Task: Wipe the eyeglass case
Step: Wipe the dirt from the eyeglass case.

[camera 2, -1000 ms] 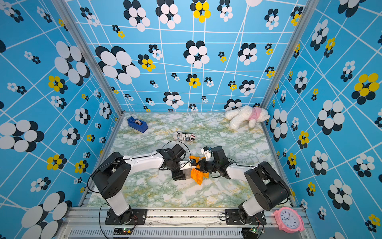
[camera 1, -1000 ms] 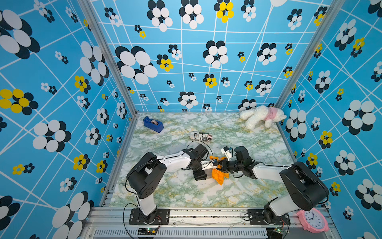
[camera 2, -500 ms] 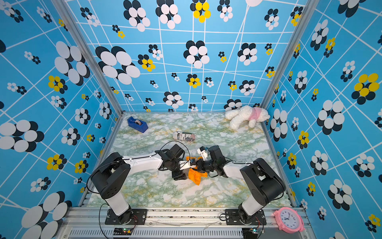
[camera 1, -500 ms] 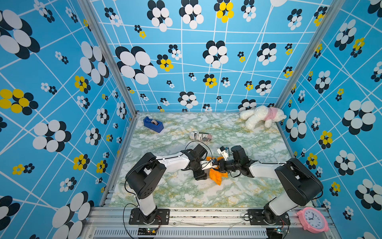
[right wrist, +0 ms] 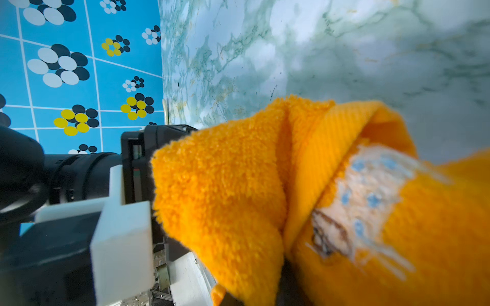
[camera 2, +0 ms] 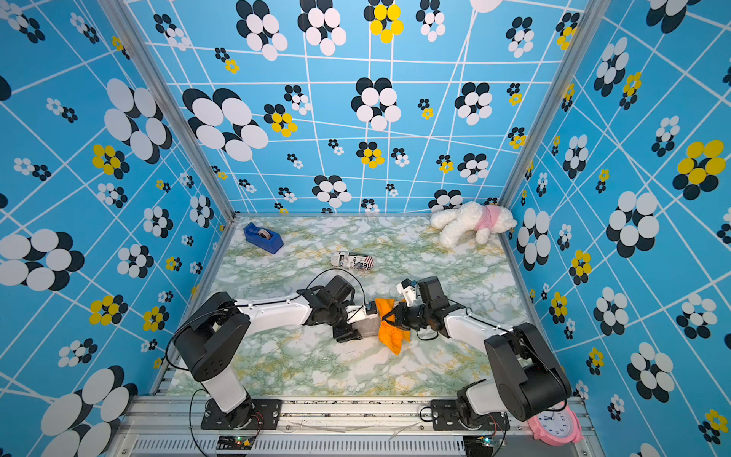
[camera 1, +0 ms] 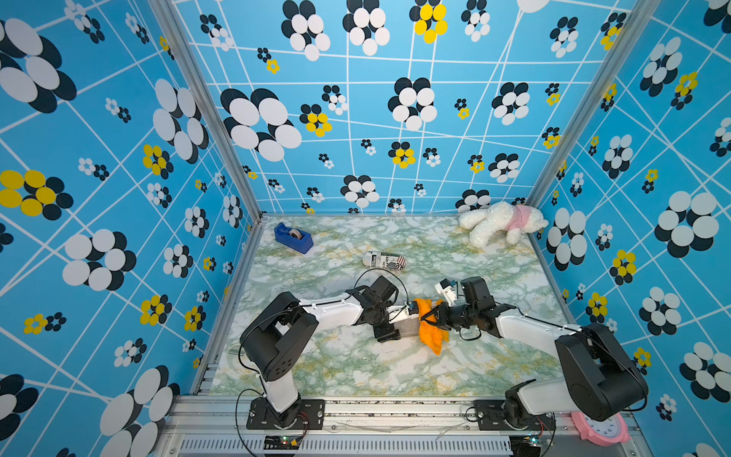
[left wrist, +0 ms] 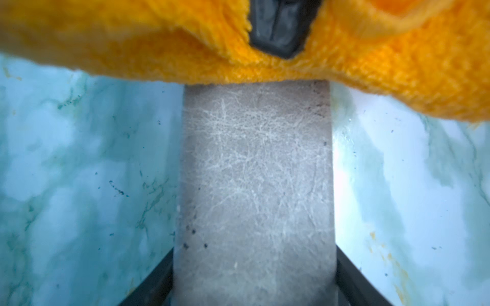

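While squeezing grey eyeglass case [left wrist: 254,172] in left claw [camera 1: 395,324] near middle of worktop [camera 1: 356,372], rubbing one end with orange cloth [camera 1: 431,334] pinched tight in right claw [camera 1: 435,316]. Seeming partway through wiping. Next likely needing sliding cloth along bare top, pressing softly.

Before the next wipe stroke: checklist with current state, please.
1. Grip of left end effector on eyeglass case: ok, jaws flank both sides.
2. Grip of right end effector on orange cloth: ok, shut on it.
3. Cloth touching case: ok, draped over its far end.
4. Case surface clean: not ok, dark specks on the bare part.
5. Case lifted off the marble table: cannot tell.
6. Stray printed can apart from both arms: ok.
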